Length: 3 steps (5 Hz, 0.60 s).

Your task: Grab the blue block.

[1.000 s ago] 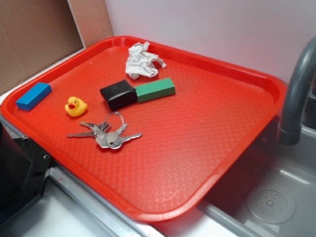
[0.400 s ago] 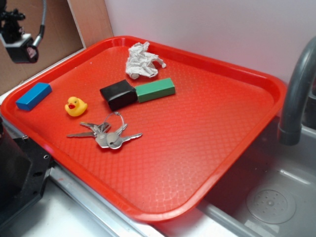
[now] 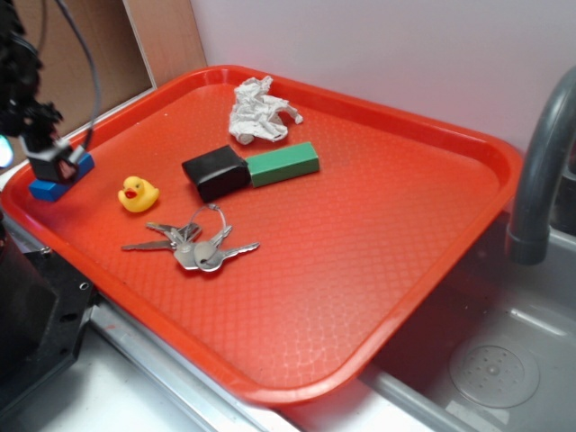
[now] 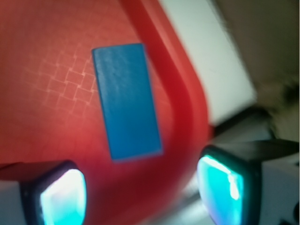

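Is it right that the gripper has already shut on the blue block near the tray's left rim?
Not quite. The wrist view shows the gripper open, its fingers apart with the blue block lying free on the tray beyond them, not clamped. The rest holds: the block does lie by the tray's left rim in the exterior view.

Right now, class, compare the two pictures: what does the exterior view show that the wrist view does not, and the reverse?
Only the exterior view shows the duck, keys, black block, green block, crumpled paper and sink. Only the wrist view shows the blue block's whole top face and the tool's two glowing pads, spread apart. Both show the blue block beside the red tray's rim.
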Tool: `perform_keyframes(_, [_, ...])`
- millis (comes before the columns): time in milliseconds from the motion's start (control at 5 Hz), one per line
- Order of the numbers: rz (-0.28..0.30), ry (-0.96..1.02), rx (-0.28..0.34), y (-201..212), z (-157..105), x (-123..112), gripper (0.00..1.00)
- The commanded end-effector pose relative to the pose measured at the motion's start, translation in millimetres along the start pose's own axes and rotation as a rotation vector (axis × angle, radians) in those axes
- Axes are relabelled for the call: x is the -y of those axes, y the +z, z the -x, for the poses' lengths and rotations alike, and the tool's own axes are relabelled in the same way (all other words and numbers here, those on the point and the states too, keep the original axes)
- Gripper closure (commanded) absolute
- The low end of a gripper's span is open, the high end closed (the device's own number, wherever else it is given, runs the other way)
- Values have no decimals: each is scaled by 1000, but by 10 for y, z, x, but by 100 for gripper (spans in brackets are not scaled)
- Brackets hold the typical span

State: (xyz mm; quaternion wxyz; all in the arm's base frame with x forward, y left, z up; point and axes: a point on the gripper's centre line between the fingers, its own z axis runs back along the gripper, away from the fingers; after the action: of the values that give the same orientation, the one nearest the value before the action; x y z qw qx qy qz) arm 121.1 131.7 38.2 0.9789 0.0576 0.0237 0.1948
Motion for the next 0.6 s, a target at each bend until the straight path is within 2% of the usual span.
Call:
perform_keyframes(0, [-18, -123, 61, -2, -220, 271, 0])
perform_keyframes(200, [-30, -151, 20, -153, -204, 307, 0])
perform_keyframes(400, [-36, -104, 32, -59, -104, 84, 0])
